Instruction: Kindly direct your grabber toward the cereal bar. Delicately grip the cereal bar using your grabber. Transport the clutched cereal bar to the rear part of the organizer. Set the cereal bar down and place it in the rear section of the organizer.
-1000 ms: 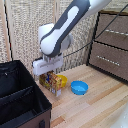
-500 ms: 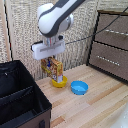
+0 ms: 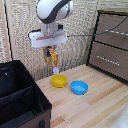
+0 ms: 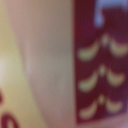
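We've got the cereal bar point(image 3: 52, 57) off the tabletop point(image 3: 95, 107) now, dangling long-side-down under the pincer point(image 3: 49, 49), which is clamped on the packet's upper end. It hangs in the air above the yellow bowl point(image 3: 59, 80), with the blue bowl point(image 3: 79, 87) just beside that. The wrist view is basically all wrapper point(image 4: 60, 65) — blurry yellow and a dark red panel with little pale shapes — so the packet sits right up against the lens and that camera won't help us aim.

The step in hand is the carry to the organizer point(image 3: 22, 102), which sits at the exterior view's left, well apart from the bar. What we'd watch:

- Keep enough height that the hanging bottom end clears the organizer's near wall (even a stiff packet held by one end can swing).
- Move smoothly — no jerks, the grip looks like it's only on a narrow strip of the packet.
- Which compartment counts as "rear" is hard to call from here; we can see dividers point(image 3: 20, 92), so we'd go for the one farthest back.
- Lower it in before letting go, rather than dropping from height.
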